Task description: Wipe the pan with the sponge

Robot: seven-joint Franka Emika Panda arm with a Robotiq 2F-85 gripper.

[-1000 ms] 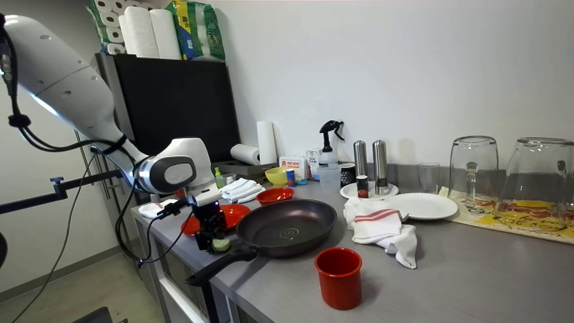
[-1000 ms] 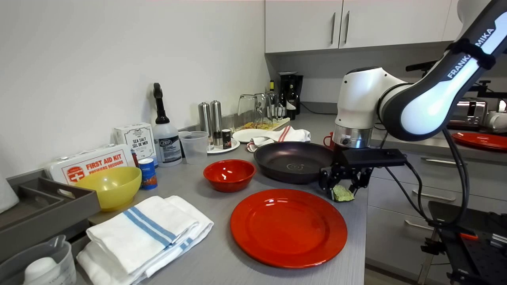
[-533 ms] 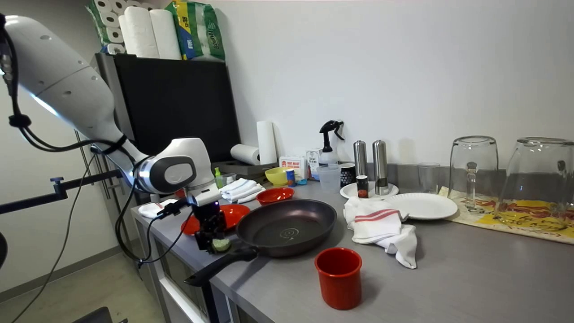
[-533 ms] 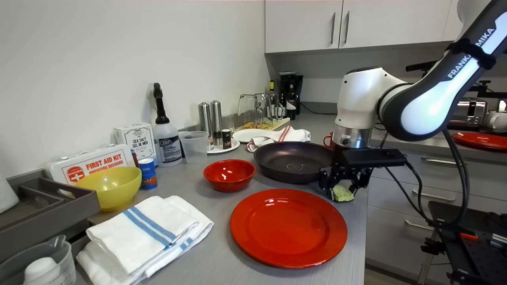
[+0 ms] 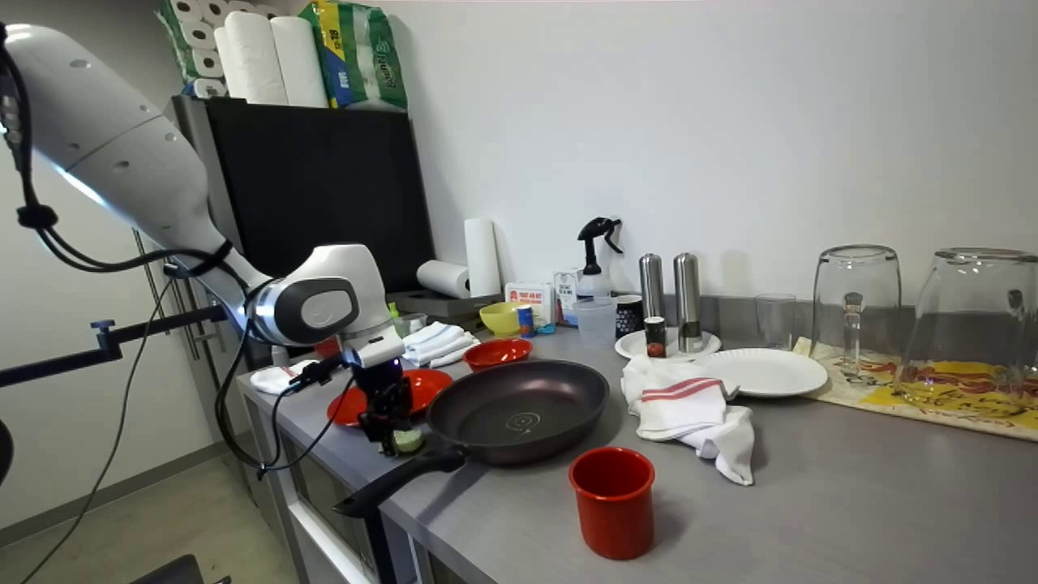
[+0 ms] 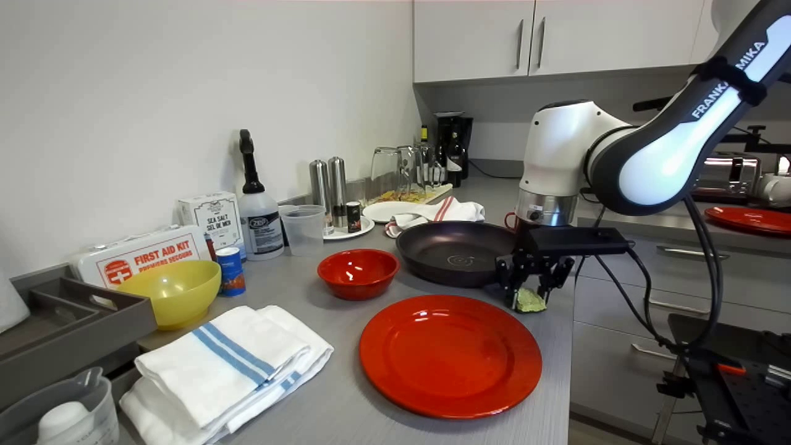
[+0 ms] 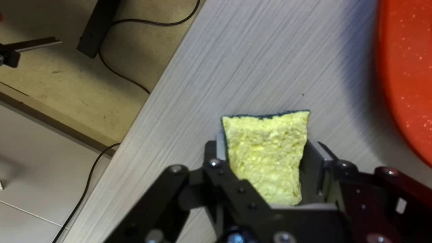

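A small yellow-green sponge (image 7: 266, 155) with a dark green backing sits between the fingers of my gripper (image 7: 270, 146), low over the counter. Both fingers are at its sides, and the sponge looks slightly squeezed. The sponge also shows in both exterior views (image 5: 408, 440) (image 6: 530, 300). The dark frying pan (image 5: 519, 414) rests on the counter beside the gripper, its black handle (image 5: 401, 483) reaching over the counter's front edge. The pan also shows in an exterior view (image 6: 457, 250), its handle hidden there behind the gripper. The pan is out of the wrist view.
A red plate (image 6: 450, 355) lies close beside the gripper and also shows in the wrist view (image 7: 410, 81). A red bowl (image 6: 358, 275) stands near the pan. A red mug (image 5: 612, 507) and a white towel (image 5: 689, 410) are on the pan's far side from the plate.
The gripper has narrowed around the sponge and shifted slightly toward the pan. The sponge has moved a little with it. The pan and dishes have not moved.
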